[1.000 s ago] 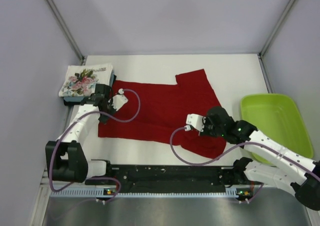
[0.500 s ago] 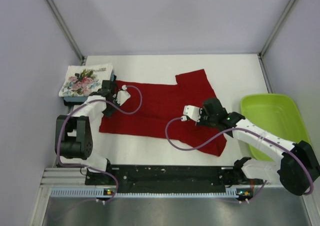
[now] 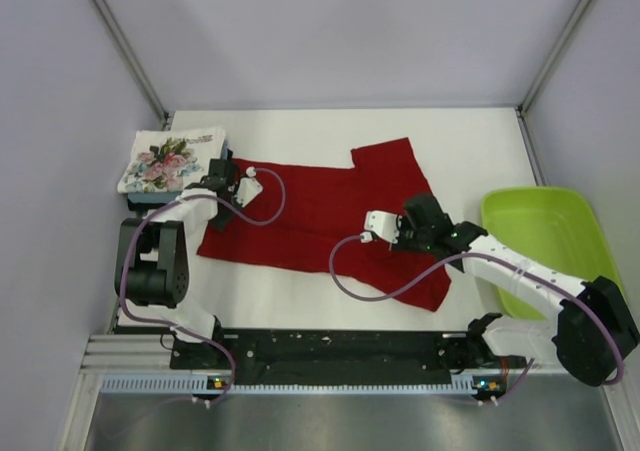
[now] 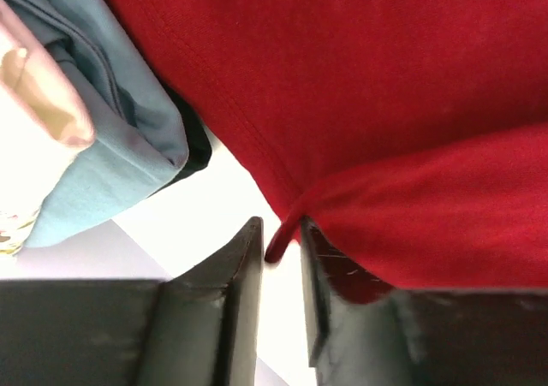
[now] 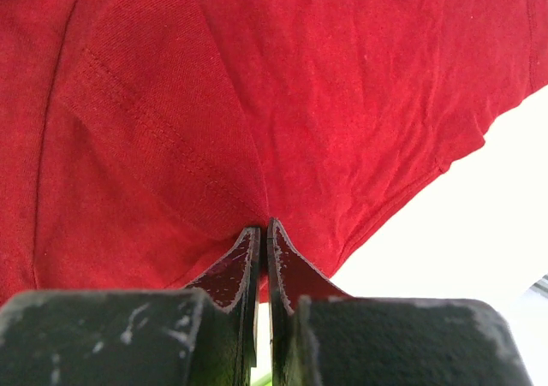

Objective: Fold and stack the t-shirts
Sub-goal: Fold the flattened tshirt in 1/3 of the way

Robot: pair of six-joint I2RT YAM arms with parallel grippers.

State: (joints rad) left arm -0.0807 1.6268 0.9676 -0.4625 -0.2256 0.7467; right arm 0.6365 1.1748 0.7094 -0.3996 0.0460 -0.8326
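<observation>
A deep red t-shirt (image 3: 310,206) lies spread across the middle of the white table. My left gripper (image 3: 225,174) is at its near left corner, beside the stack. In the left wrist view the jaws (image 4: 281,232) stand slightly apart, with the red hem (image 4: 287,228) hanging loose between the tips. My right gripper (image 3: 408,233) is over the shirt's right part, shut on a pinch of the red cloth (image 5: 257,86) at its tips (image 5: 263,228). A folded stack sits at the back left, with the floral t-shirt (image 3: 170,159) on top and a light blue one (image 4: 111,146) and a dark one (image 4: 199,146) beneath.
A lime-green plastic tray (image 3: 550,241) stands at the right edge of the table. Grey walls close in the left, right and back sides. Purple cables loop from both wrists over the shirt.
Both grippers moved away from the arm bases, carrying the shirt's near edge toward the back. The left jaws, shut a moment ago, have parted a little around the hem.
</observation>
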